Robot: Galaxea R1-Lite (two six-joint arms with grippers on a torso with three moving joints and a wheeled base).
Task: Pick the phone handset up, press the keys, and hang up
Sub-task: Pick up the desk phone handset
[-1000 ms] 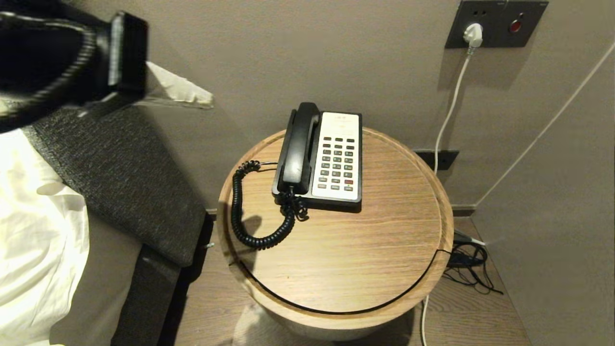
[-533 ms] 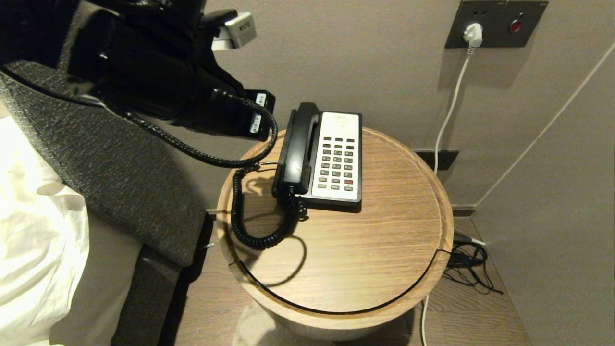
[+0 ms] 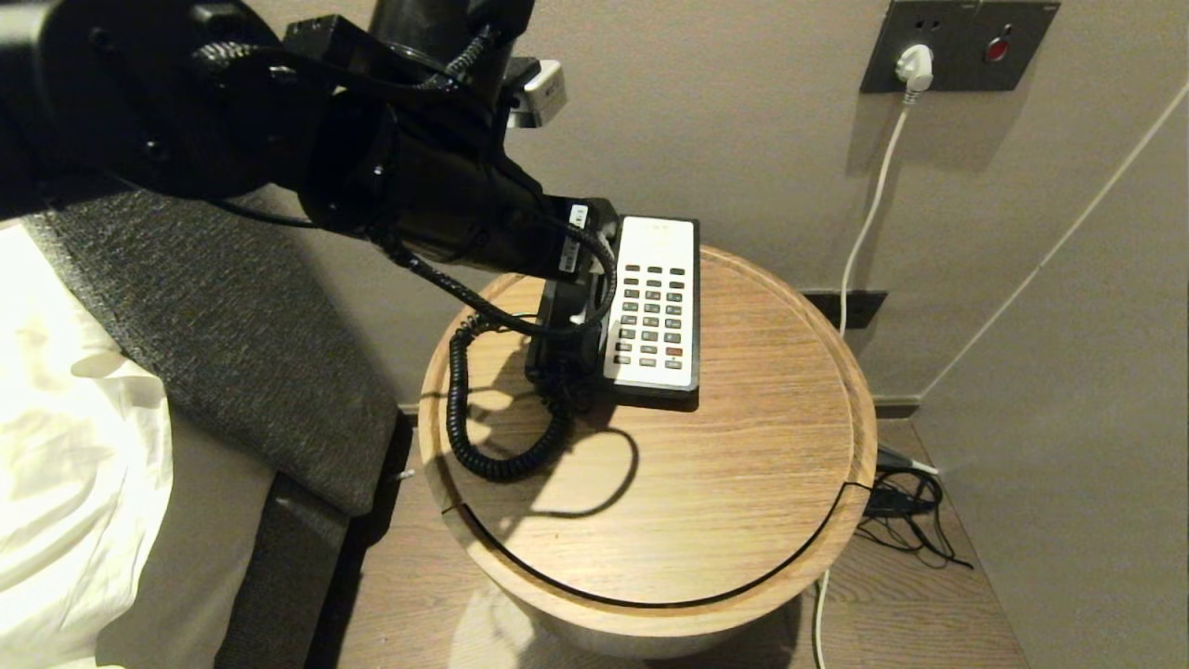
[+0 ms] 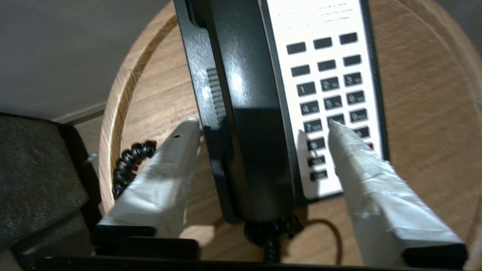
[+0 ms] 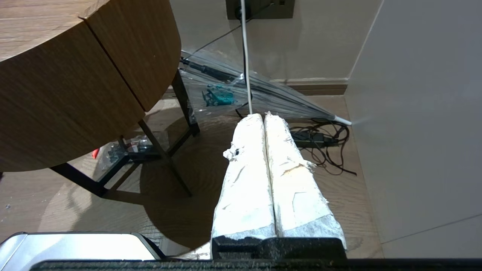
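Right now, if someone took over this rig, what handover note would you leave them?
Left gripper: open, straddling the phone handset, one finger on the table side, the other over the keypad; not closed on it.
Right gripper: shut, parked beside the round table, at about table-top height.
Handset lies in its cradle on the phone base, coiled cord looped on the tabletop.
Done: approach only.
Left: grasp and lift the handset, press keys, hang up.
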